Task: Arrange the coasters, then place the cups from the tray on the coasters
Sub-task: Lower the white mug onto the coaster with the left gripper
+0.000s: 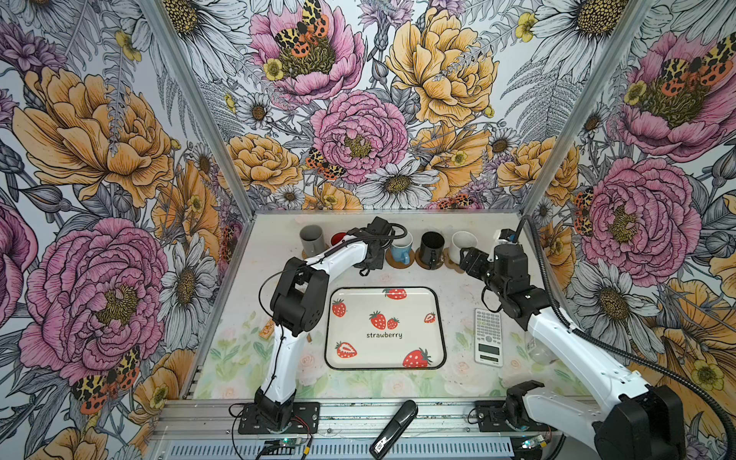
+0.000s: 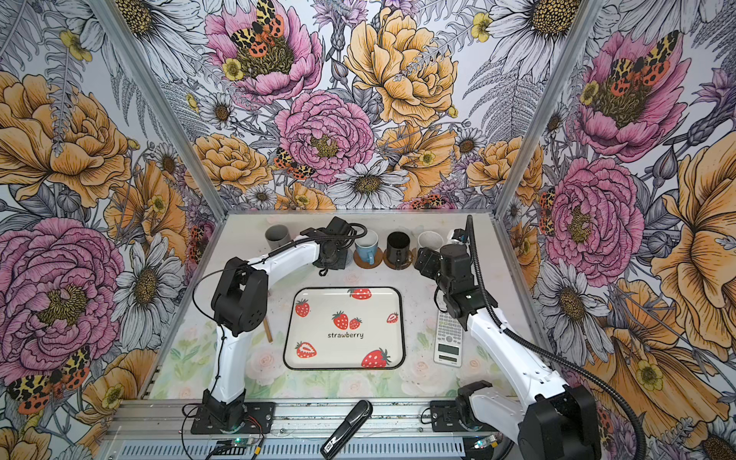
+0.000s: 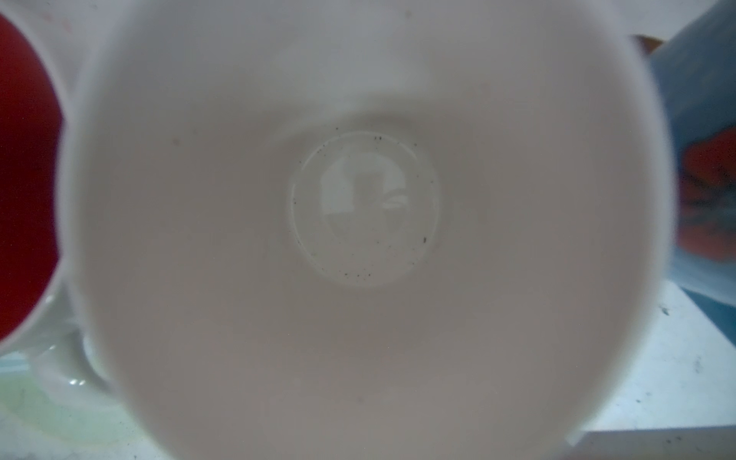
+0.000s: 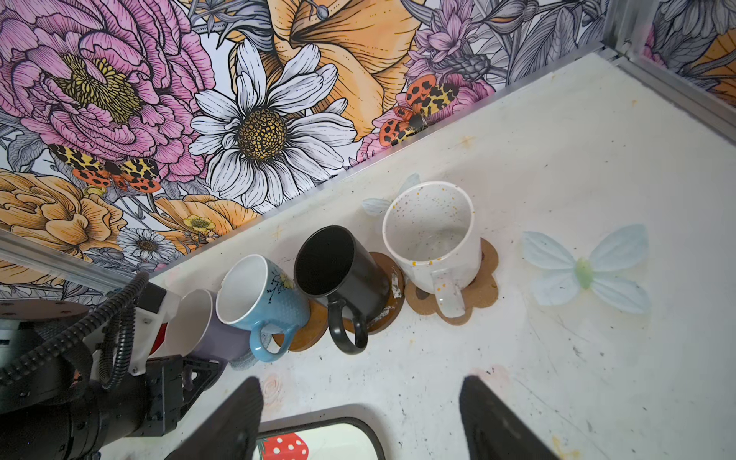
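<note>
At the back of the table, in the row of cups along the wall, the lavender cup (image 4: 225, 336) sits on the grey-blue crochet coaster (image 4: 243, 360), between the red-lined white cup (image 1: 338, 238) and the blue cup (image 1: 401, 247). The left gripper (image 1: 367, 259) stands directly over it, pointing down. Its wrist view looks straight into the cup's pale bowl, with red at one edge and blue at the other. Its jaws are closed tight, apparently on the cup's tray-facing side where the handle would be, though the contact itself is hidden. The next move, I judge, turns on this: the cup lies straight below the claw with a neighbour close on either side, so release and retreat want to go upward or back toward the bare tray (image 1: 414, 346), not sideways. The right gripper (image 4: 360, 392) hangs wide open and holds nothing, near the speckled white cup (image 1: 464, 243) and well apart from the lavender one, so the left arm is the nearer.
</note>
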`<state>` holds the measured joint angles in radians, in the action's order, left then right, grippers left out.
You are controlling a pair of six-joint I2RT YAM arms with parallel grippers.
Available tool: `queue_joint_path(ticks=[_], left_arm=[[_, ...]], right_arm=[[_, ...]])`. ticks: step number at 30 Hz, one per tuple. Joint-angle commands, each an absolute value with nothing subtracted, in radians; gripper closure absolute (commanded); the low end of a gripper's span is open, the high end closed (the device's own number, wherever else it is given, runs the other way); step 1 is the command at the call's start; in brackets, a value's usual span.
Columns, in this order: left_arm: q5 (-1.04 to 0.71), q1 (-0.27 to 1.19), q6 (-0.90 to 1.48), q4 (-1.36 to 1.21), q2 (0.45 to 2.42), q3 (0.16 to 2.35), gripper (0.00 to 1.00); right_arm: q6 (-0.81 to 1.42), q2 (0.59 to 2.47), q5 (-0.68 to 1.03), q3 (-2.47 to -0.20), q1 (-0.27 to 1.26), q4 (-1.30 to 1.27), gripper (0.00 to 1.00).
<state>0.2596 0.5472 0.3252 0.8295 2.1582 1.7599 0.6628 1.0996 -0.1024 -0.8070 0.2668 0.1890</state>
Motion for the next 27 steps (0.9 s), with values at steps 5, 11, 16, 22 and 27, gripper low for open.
queue_joint_path(ticks=[5,11,16,22,27], left_arm=[[0.249,0.543,0.334,0.774,2.164,1.793,1.0],[0.253,0.546,0.335,0.773,2.168,1.789,1.0],[0.252,0.546,0.337,0.775,2.169,1.784,1.0],[0.252,0.549,0.337,0.773,2.168,1.784,1.0],[0.248,0.548,0.337,0.773,2.166,1.791,1.0]], right_arm=[[0.672,1.094,-0.092,-0.802,0.261,0.158,0.2],[0.671,1.095,-0.09,-0.801,0.259,0.157,0.2],[0.673,1.092,-0.09,-0.8,0.261,0.156,0.2],[0.673,1.091,-0.089,-0.798,0.258,0.155,0.2],[0.672,1.089,-0.088,-0.796,0.258,0.155,0.2]])
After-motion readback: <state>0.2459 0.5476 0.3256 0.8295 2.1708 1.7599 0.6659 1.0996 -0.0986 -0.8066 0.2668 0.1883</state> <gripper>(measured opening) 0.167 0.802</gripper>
